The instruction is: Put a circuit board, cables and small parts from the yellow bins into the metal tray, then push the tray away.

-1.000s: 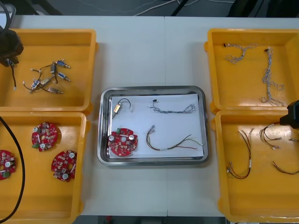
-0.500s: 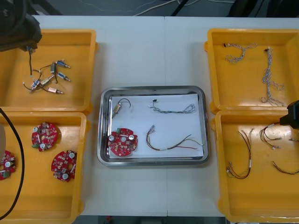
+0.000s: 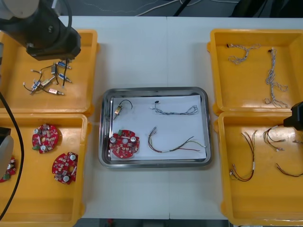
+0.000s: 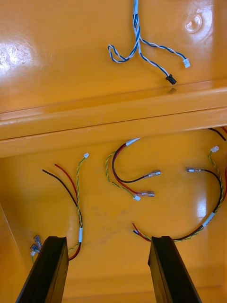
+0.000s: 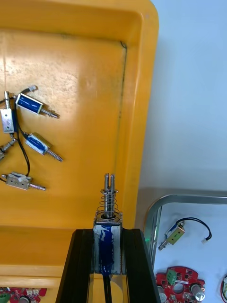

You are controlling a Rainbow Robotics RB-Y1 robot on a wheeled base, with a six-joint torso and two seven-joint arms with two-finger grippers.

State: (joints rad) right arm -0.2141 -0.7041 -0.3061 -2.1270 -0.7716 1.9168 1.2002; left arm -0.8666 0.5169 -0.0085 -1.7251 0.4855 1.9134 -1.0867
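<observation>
My left gripper [image 3: 67, 56] hangs over the right part of the upper left yellow bin [image 3: 90, 61]. In the left wrist view the left gripper [image 5: 108, 232] is shut on a small metal part [image 5: 108, 208] wrapped in blue, its spring and pin sticking out beyond the fingertips. The metal tray [image 3: 155, 163] at the table's middle holds a red circuit board [image 3: 124, 144], a small metal part [image 3: 118, 109], a blue and white cable [image 3: 174, 110] and a red and yellow cable [image 3: 173, 144]. My right gripper [image 4: 106, 241] stands open over red and yellow cables [image 4: 135, 182] in the lower right bin.
Several small metal parts [image 3: 45, 81] lie in the upper left bin. Circuit boards [image 3: 45, 137] sit in the lower left bin [image 3: 85, 142]. Blue and white cables [image 3: 272, 75] lie in the upper right bin [image 3: 213, 71]. The right arm [image 3: 297, 117] waits at the right edge.
My left arm has swung rightward from the far-left edge across the upper left bin, carrying a small metal part towards the tray. The right arm has stayed still.
</observation>
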